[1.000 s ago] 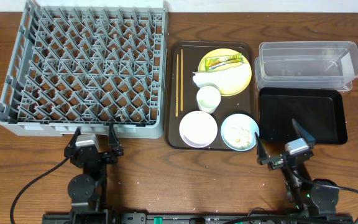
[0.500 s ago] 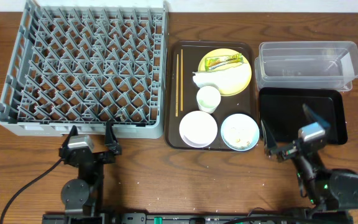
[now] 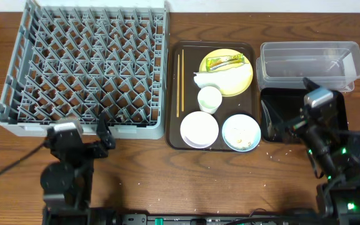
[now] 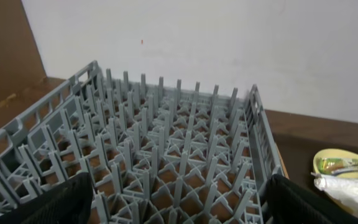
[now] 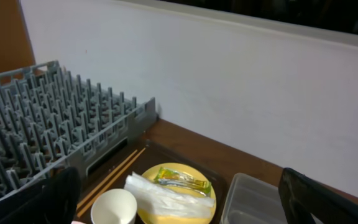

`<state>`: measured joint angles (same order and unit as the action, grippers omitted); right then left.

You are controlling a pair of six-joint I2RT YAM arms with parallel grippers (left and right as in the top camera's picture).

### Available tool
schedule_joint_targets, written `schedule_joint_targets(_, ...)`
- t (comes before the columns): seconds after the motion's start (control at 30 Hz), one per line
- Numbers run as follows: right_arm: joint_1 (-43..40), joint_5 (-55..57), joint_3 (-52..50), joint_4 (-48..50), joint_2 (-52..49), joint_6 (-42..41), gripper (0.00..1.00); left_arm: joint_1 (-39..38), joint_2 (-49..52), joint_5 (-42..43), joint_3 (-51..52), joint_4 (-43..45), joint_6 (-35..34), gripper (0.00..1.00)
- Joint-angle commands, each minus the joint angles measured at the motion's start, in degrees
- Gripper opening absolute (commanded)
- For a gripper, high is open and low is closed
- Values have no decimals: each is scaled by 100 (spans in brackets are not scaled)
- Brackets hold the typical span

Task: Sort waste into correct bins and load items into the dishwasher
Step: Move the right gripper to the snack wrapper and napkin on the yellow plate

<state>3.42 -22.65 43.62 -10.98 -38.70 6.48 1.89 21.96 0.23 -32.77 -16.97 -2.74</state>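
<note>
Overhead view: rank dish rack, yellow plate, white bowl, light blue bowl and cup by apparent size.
1. grey dish rack, by far the largest
2. yellow plate
3. white bowl and light blue bowl: look about alike, not ranked
4. small white cup, smallest

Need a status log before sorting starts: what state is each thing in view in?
Dish rack: empty.
Snack wrapper: flat on yellow plate.
Napkin: crumpled, at plate's edge.
White cup: upright, empty.
White bowl: upright, empty.
Light blue bowl: upright, holds scraps.
Chopsticks: lying parallel on brown tray.
Clear tub: empty.
Black tray: nothing seen inside.
Left pincer: open, empty.
Right pincer: open, empty.
</note>
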Motion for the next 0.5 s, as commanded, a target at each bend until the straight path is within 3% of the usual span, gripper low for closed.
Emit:
schedule_joint_targets(0.0,-35,-229,533,-179,-542,-44,99,28,748,90,-772,-247,61,90)
schedule_joint_targets(0.47,413,-496,3093,-1886,-3445,149,99,28,3969,90,-4260,-3086,59,90)
